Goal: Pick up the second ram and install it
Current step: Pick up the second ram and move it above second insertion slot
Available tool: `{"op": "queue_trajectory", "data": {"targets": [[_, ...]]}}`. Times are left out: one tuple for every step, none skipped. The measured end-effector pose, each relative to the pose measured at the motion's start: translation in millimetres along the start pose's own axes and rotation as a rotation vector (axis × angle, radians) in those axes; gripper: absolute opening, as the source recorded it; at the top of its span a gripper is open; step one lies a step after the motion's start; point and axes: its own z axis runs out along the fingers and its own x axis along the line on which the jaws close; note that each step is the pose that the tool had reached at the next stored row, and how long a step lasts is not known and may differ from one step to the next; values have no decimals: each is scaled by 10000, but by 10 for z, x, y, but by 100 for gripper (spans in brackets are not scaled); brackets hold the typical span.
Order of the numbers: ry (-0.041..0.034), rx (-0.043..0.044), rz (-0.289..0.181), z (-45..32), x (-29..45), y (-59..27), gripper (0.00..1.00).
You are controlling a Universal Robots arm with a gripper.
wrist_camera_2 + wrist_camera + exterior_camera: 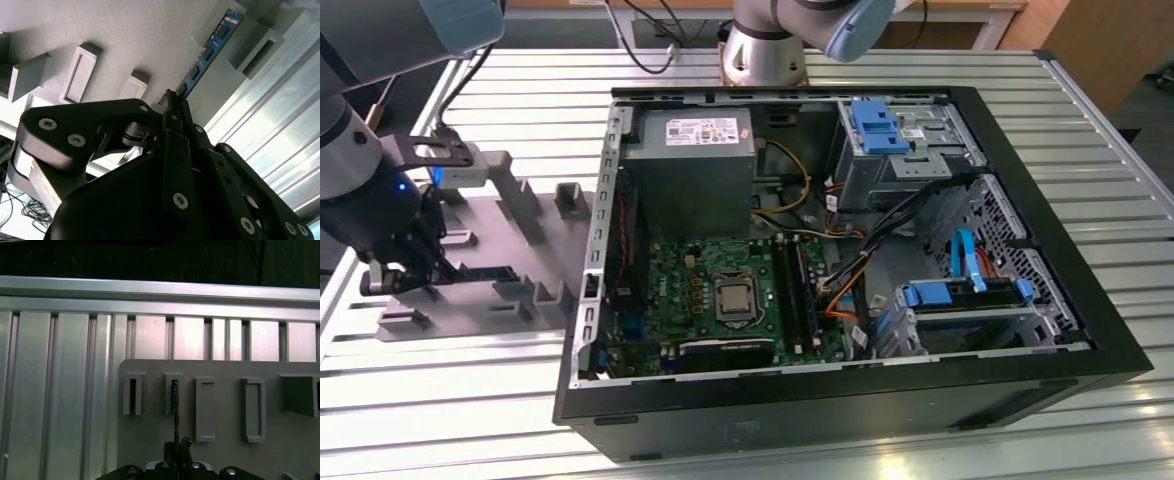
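Observation:
The second ram (207,50) is a thin blue stick with black chips, its far end resting in a grey slotted block (235,12). In the first wrist view the ram (175,410) appears edge-on as a dark line running from a slot down to my fingertips. My gripper (173,100) is shut on the ram's near end, its black fingers (175,145) meeting around it. In the exterior view the gripper (390,278) hangs low over the grey fixture plate (480,260) at the exterior view's left, away from the open computer case (854,270) and its green motherboard (720,290).
Several raised grey blocks (520,200) stand on the fixture plate around the gripper. The case's black walls (580,300) rise between the plate and the motherboard. Cables (854,270), a power supply (694,160) and blue drive brackets (961,295) crowd the case. Ribbed aluminium table (60,390) surrounds everything.

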Motion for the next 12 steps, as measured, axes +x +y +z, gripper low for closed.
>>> {"op": "queue_trajectory", "data": {"targets": [[-1,1,0,-4,0,0,14],[-1,1,0,-8,0,0,14],[0,1,0,-14,-1,0,14],[-1,1,0,-20,-1,1,14],[0,0,0,-27,-1,1,14],[-1,1,0,-33,-1,1,14],[-1,1,0,-38,-2,1,14],[-1,1,0,-42,-2,1,14],[0,1,0,-47,-2,2,14],[-2,2,0,-50,-2,2,14],[-1,1,0,-55,-2,2,14],[-1,1,0,-59,-3,2,14]]}}
